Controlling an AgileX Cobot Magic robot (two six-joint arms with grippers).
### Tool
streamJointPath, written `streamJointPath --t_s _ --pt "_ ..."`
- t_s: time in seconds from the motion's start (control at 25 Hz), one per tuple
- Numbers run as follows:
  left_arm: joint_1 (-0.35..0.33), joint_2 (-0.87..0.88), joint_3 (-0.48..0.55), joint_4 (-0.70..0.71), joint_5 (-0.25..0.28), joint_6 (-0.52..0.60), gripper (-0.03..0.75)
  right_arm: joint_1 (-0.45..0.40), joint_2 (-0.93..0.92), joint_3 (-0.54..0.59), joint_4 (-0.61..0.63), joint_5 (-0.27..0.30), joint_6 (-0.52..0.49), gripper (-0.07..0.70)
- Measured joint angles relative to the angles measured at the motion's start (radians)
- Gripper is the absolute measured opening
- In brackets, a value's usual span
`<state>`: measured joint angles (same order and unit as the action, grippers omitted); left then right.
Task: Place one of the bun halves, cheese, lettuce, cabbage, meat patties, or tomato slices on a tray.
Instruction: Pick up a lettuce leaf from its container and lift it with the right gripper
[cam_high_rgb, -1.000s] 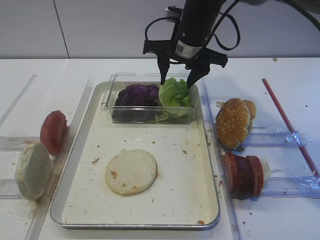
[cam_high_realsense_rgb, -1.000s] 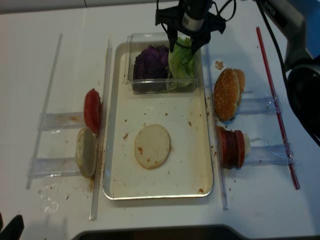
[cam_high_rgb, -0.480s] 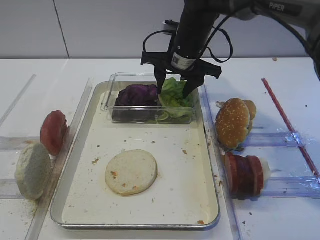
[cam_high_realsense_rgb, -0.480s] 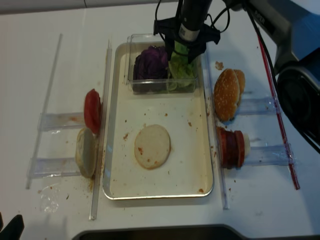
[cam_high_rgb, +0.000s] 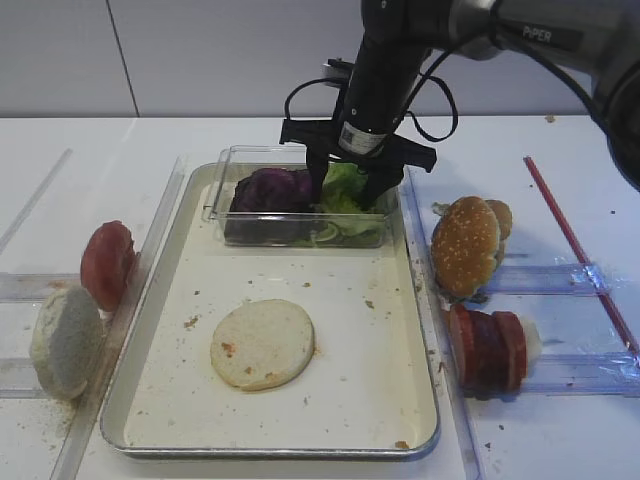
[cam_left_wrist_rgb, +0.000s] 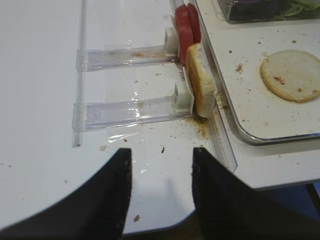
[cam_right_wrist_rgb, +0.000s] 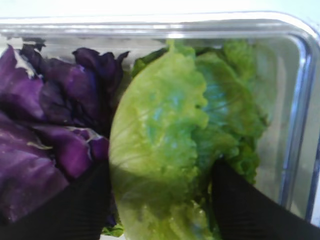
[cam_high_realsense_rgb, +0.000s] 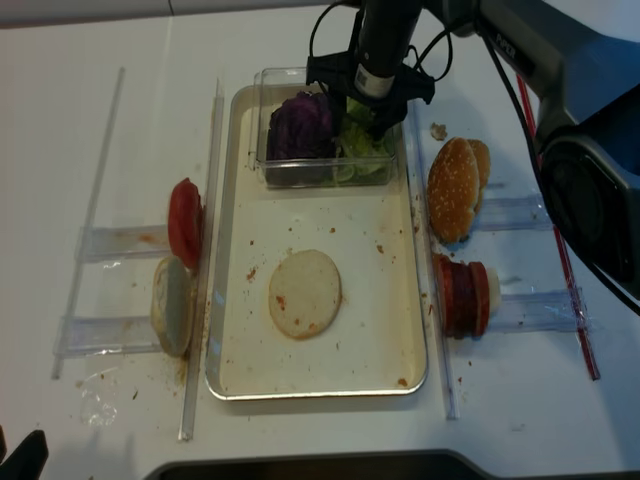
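My right gripper (cam_high_rgb: 350, 190) is open and lowered into a clear plastic box (cam_high_rgb: 300, 230) at the far end of the silver tray (cam_high_rgb: 140, 340). Its fingers (cam_right_wrist_rgb: 85, 200) straddle the light green lettuce (cam_right_wrist_rgb: 165, 130), with purple cabbage (cam_right_wrist_rgb: 45, 130) to its left. A pale flat bun half (cam_high_rgb: 262, 343) lies on the tray floor. Sesame bun halves (cam_high_rgb: 466, 243) and dark red meat patties (cam_high_rgb: 487, 347) stand in racks to the right. Left of the tray stand a tomato slice (cam_high_rgb: 106, 262) and a pale bun half (cam_high_rgb: 65, 342). Cheese is out of view. My left gripper (cam_left_wrist_rgb: 162, 155) hangs open and empty above the table's front left edge.
Clear plastic rails (cam_left_wrist_rgb: 125, 112) hold the food upright on both sides of the tray. A red rod (cam_high_rgb: 575, 240) lies on the table at the far right. Crumbs (cam_left_wrist_rgb: 197, 130) litter the table beside the tray's near left corner.
My right gripper has come down from above the box into it, and its open fingers now sit on either side of the lettuce. Nothing else has moved.
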<state>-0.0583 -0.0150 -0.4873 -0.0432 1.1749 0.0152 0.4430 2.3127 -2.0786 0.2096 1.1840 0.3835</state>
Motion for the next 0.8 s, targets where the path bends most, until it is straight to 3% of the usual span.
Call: streamJointPath --t_s 0.16,0.6,0.8 --pt "0.0 0.0 0.0 0.0 0.0 0.0 0.286 0.0 0.0 0.0 0.002 0.0 0.0 0.435" --pt "0.0 0.0 0.0 0.0 0.0 0.0 0.286 0.0 0.001 -0.002 -0.01 0.035 -0.002 0.12" --pt "0.0 0.0 0.0 0.0 0.0 0.0 0.286 0.0 0.004 -0.064 -0.036 0.05 -0.003 0.077"
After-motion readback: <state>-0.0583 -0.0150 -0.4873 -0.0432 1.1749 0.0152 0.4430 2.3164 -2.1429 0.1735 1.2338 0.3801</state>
